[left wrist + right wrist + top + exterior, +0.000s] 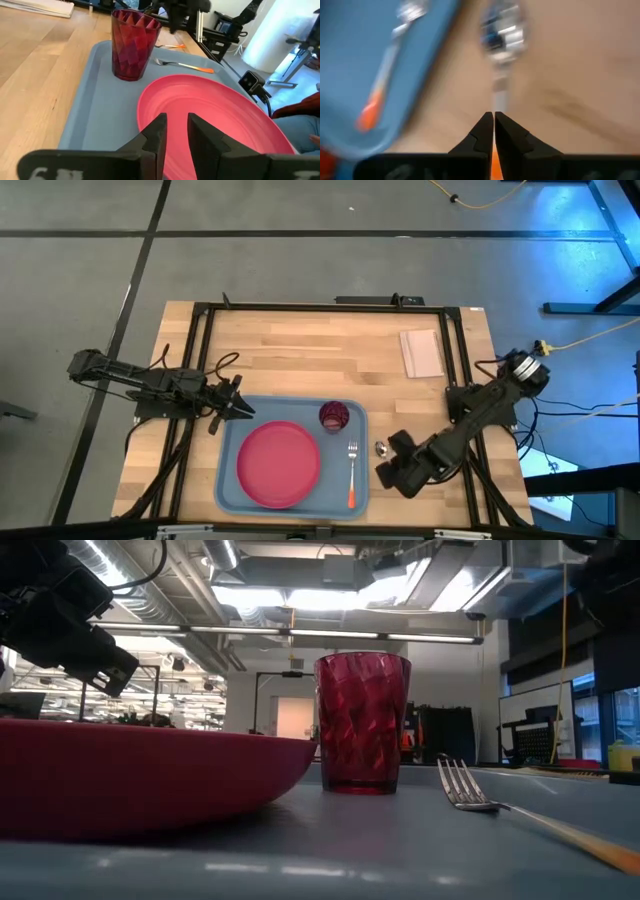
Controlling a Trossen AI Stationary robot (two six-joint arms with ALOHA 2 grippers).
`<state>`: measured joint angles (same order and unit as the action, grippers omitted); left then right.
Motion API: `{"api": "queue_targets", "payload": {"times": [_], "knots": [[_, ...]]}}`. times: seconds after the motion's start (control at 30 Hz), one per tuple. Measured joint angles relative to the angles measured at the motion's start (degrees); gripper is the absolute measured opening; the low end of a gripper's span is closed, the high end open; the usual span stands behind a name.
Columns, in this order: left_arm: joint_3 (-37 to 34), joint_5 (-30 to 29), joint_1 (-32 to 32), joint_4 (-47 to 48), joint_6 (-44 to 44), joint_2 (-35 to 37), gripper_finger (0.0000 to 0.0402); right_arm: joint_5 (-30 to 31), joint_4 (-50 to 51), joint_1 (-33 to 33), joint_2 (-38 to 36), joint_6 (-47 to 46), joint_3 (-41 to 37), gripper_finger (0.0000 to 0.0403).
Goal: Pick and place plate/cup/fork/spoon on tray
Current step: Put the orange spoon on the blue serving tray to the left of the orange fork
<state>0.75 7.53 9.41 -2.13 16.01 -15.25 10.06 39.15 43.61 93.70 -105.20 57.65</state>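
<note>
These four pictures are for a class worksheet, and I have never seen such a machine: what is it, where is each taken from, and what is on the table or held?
It is a robot with two arms at a wooden table. One picture looks straight down, one level across the tabletop, and one comes from each wrist. On the blue tray lie a plate, a cup and a fork. A pale sheet lies apart. The right gripper is shut on the spoon beside the tray. The left gripper is open at the plate's edge, holding nothing.
</note>
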Motion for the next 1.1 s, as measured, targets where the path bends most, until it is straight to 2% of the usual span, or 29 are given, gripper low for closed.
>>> {"api": "queue_targets", "payload": {"times": [0.1, 0.2, 0.8, 1.1], "knots": [[0.0, 0.0, 0.0, 0.0, 0.0, 0.0, 0.0069, -2.1, -8.8, -0.1, -0.1, 1.8, -2.4, 0.0023], [0.0, 0.0, 0.0, 0.0, 0.0, 0.0, 0.0069, -2.3, -11.0, -0.3, -0.1, 1.7, -3.7, 0.0023], [0.0, 0.0, 0.0, 0.0, 0.0, 0.0, 0.0069, -1.9, -9.1, -2.9, -0.1, 3.5, -3.7, 0.0023], [0.0, 0.0, 0.0, 0.0, 0.0, 0.0, 0.0069, 1.2, -8.5, -2.9, -0.1, 4.9, -3.7, 0.0023]]}}
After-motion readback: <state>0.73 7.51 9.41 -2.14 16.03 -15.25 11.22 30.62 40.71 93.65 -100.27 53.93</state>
